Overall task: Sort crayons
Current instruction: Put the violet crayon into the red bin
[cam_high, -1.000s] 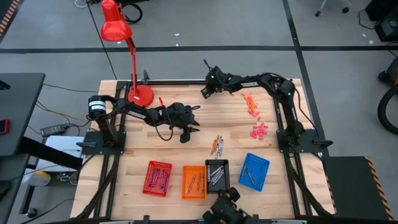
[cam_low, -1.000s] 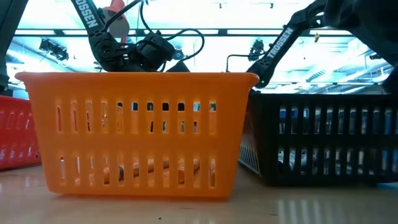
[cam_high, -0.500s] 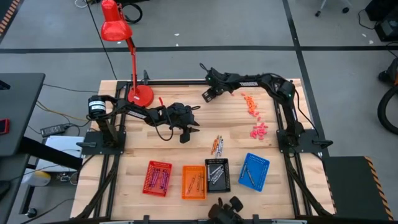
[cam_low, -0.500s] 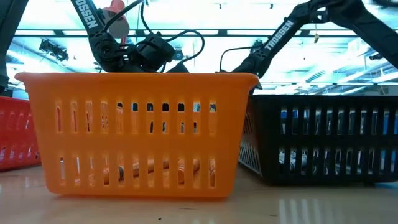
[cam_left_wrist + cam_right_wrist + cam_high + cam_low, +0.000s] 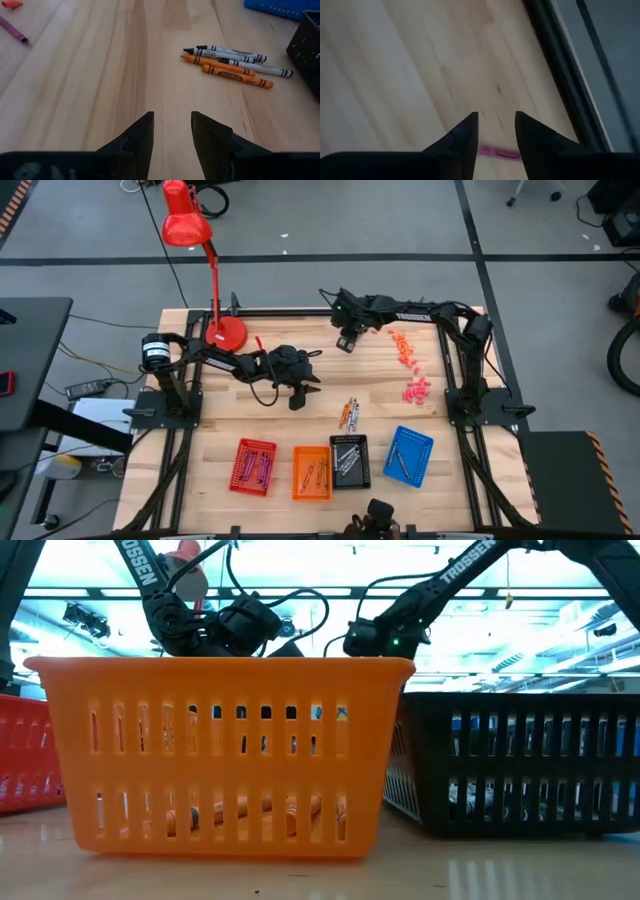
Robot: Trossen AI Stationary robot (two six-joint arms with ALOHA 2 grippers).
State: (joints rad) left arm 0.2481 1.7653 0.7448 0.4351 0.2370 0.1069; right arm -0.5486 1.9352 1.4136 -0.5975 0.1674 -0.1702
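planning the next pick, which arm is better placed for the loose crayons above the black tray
Left. The left gripper is open, empty and facing the crayons across bare wood. The right gripper hovers near the table's far edge, farther from them.

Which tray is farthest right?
The blue tray, tilted and set a little apart at the right end of the row; the red, orange and black ones sit to its left.

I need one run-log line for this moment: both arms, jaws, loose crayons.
left gripper: open, empty, facing loose crayons | right gripper: open, empty, over purple crayon near table's far edge | trays: crayons inside
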